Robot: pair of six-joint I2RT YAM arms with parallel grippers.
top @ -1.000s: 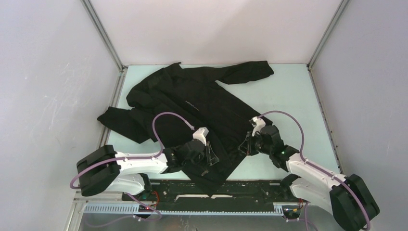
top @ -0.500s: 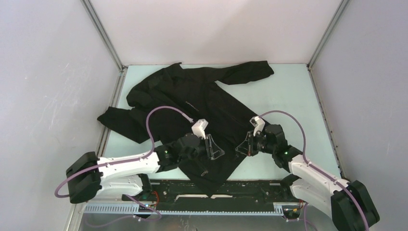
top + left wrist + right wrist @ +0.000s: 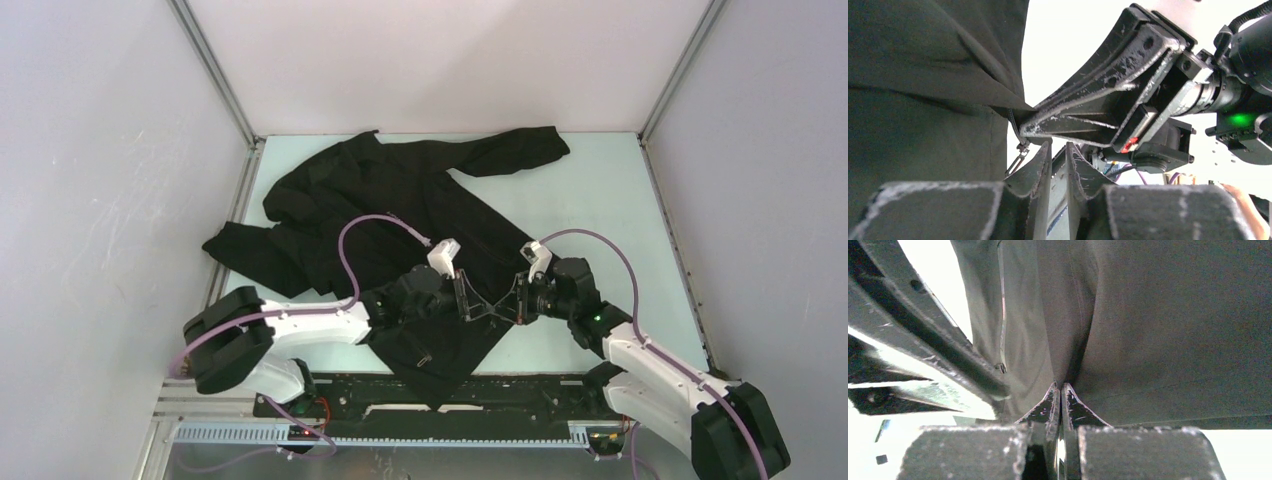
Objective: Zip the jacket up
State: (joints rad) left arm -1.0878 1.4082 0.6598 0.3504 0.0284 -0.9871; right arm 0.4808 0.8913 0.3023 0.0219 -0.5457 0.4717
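White shells and black joints are being shown on the left arm (image 3: 300, 325) and right arm (image 3: 650, 362); purple cables (image 3: 375, 222) are being looped over both.

The pale green table (image 3: 610, 210) carries the black jacket (image 3: 400, 200), spread diagonally from the far edge to the near edge, one sleeve at the left edge.

Pale green table (image 3: 600, 200) was enclosed by white panel walls (image 3: 450, 60) at left, far and right; aluminium posts (image 3: 212, 70) marked the far corners; a black rail (image 3: 520, 388) ran along the near edge.
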